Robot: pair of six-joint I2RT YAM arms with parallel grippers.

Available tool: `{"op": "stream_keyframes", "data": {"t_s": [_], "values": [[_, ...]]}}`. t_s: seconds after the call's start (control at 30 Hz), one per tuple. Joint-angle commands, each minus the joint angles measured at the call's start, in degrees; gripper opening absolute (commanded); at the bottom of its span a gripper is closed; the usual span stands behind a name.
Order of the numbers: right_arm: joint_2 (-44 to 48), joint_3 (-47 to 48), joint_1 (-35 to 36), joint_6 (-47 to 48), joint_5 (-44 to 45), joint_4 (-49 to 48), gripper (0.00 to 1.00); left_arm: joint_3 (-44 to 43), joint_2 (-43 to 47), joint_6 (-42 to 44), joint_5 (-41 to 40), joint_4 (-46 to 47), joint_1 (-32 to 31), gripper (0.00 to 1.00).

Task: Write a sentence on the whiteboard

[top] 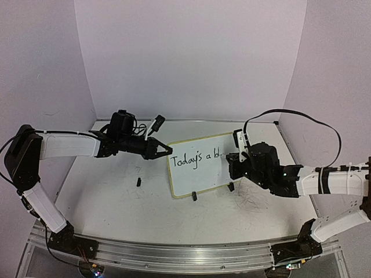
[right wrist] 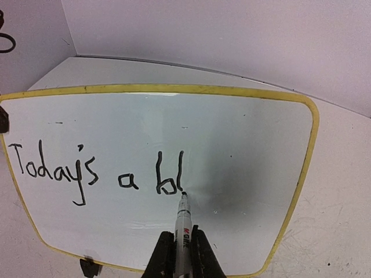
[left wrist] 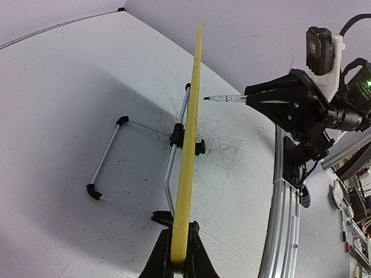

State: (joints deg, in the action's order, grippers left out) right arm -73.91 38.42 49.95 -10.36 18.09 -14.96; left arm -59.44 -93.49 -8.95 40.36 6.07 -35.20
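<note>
Black marker point(right wrist: 183, 220) sat in clenched right jaws, tip at the "l"; left jaws clamped the whiteboard point(right wrist: 243, 139) edge. Hard push could've skewed it, smearing the sentence point(right wrist: 128, 182).

Wears smooth white shells along the long links of the left arm point(top: 64, 145) and the right arm point(top: 342, 179), with matte black housings at every joint. Ends in a black, angular left claw point(left wrist: 178, 246) and a matching right claw point(right wrist: 181, 243), both tapering to narrow fingers. Carries a white camera block point(left wrist: 324, 55) with a black lens module on the right wrist. Trails a thick black cable point(top: 301, 114) in a wide loop over the right arm. Shows a black band point(top: 325, 181) round the right forearm shell and sits on black bases point(top: 61, 236).
</note>
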Motion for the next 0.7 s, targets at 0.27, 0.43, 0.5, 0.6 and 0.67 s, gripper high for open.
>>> {"op": "stream_keyframes", "data": {"t_s": [0.27,0.43,0.5,0.6,0.67], "values": [[-1.1,1.7,0.0,0.6,1.1,-3.1,0.0,-0.7,2.8,1.8,-3.3,1.9,0.4,0.0],[-2.2,2.1,0.0,0.8,1.6,-3.1,0.0,-0.7,2.8,1.9,-3.3,1.9,0.4,0.0],[-2.7,2.1,0.0,0.7,2.0,-3.1,0.0,-0.7,3.0,1.9,-3.2,1.9,0.4,0.0],[-3.1,2.0,0.0,0.6,3.0,-3.3,0.0,-0.7,2.9,1.9,-3.3,1.9,0.4,0.0],[-3.1,1.9,0.0,0.5,3.5,-3.5,0.0,-0.7,2.8,1.9,-3.2,2.0,0.4,0.0]]}}
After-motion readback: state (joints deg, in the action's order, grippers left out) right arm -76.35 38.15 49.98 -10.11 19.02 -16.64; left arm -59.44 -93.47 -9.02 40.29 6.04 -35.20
